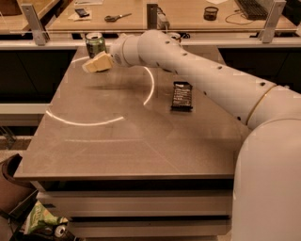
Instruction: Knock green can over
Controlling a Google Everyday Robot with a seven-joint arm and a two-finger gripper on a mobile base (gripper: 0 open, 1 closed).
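Observation:
The green can (95,44) stands upright at the far left corner of the brown table (122,141). It is slim, dark green with pale markings and a silver top rim. My white arm reaches in from the right across the table. My gripper (92,65), with cream-coloured fingers, hangs above the table just in front of the can and overlaps its lower part in view. I cannot tell if it touches the can.
A dark snack packet (181,96) lies flat on the table's right middle. Behind the table a wooden desk (136,14) holds scissors (116,17) and small items. A brown bin (11,186) and a green bag (43,221) sit at the lower left on the floor.

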